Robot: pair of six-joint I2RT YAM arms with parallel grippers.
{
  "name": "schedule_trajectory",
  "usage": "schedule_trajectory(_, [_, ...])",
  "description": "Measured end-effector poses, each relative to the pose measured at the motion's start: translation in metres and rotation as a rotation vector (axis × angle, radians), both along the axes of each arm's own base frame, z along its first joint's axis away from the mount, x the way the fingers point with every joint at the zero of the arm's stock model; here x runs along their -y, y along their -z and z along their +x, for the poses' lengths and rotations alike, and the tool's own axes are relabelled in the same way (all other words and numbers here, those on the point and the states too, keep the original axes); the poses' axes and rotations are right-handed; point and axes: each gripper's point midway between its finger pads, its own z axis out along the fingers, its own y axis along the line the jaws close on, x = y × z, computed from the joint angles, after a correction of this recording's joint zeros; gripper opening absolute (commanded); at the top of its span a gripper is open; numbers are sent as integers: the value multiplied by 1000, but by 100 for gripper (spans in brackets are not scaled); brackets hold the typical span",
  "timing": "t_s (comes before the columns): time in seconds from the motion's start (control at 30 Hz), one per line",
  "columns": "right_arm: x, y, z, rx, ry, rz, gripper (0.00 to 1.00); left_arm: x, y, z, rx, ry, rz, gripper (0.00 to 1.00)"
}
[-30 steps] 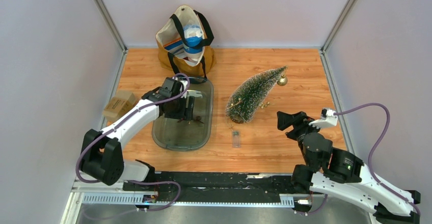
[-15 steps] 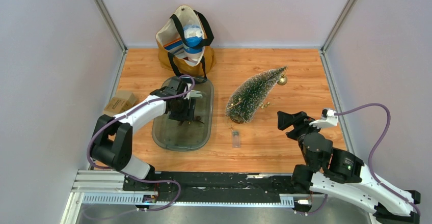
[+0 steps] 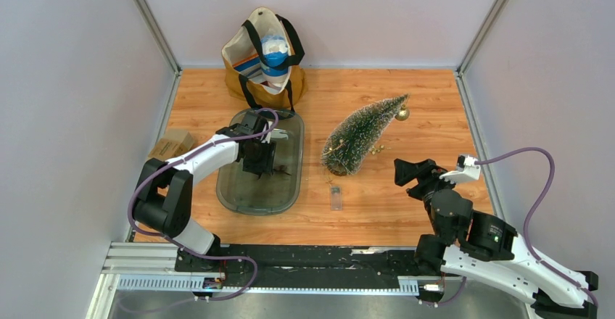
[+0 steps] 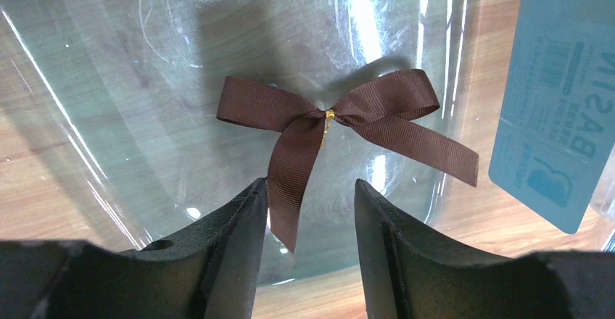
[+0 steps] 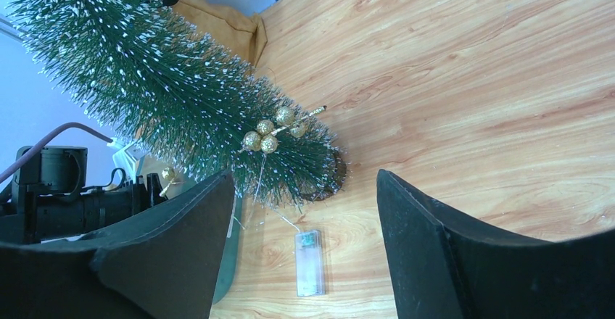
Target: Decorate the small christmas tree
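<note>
**A:** Where was the small christmas tree (image 3: 360, 136) just then?

**B:** It lay on its side on the bench (image 3: 406, 210), to the right of the clear tray (image 3: 233, 201) and apart from it. Its round base pointed near and left. Its tip pointed far and right, with a gold ball (image 3: 401, 115) at the tip.

**A:** Was anything on it?

**B:** A sprig of gold berries (image 5: 274, 132) sat in the needles near the base. A thin wire (image 5: 255, 181) ran from there toward a small clear battery box (image 3: 336, 198) on the wood just beside the base.

**A:** And the left jaws?

**B:** The left arm (image 3: 207, 158) reached over the tray with the left jaws pointing down into it. They stood partly open. A brown ribbon bow (image 4: 326, 119) lay flat on the tray floor. One tail of it ran into the gap between the fingers (image 4: 232, 254), close to one of them. I couldn't tell whether it touched, but it wasn't pinched. A blue printed label (image 4: 562, 94) showed at the tray's edge.

**A:** The right jaws?

**B:** The right arm (image 3: 453, 210) was over the near right of the bench, well apart from the tree. The right jaws were spread wide with nothing between them, and they faced the tree's base.

**A:** What else was there?

**B:** A tan tote bag (image 3: 262, 51) with black handles stood by the back wall, behind the tray. A small cardboard box (image 3: 170, 147) sat left of the tray, against the side wall.
</note>
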Motion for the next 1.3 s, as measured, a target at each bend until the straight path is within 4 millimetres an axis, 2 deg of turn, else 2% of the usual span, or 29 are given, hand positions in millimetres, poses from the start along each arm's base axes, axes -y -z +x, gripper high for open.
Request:
schedule_trajectory(0.17, [0,0,0,0,-1,0,75,-2,0,0,-1,-3,9,41])
schedule_trajectory(0.23, [0,0,0,-1,-2,0,75,-3,1,-1,-4,-3,13,33])
schedule_trajectory(0.33, [-1,0,0,-1,-3,0,75,-4,1,-2,-6,-1,18,16])
schedule_trajectory(0.47, [-1,0,0,-2,-7,1,75,-5,0,-2,-2,1,22,5])
schedule_trajectory(0.57, [-1,0,0,-2,-6,1,75,-4,-8,0,23,2,12,2])
schedule_trajectory(0.83, [-1,0,0,-3,-8,0,75,-2,-52,5,167,13,-44,0])
schedule_trajectory(1.13, [-8,4,0,-18,-26,-17,75,-2,-87,-8,245,29,-106,0])
schedule_trajectory(1.3, [-16,0,-3,-16,-85,-17,75,11,-132,-23,354,88,-248,0])
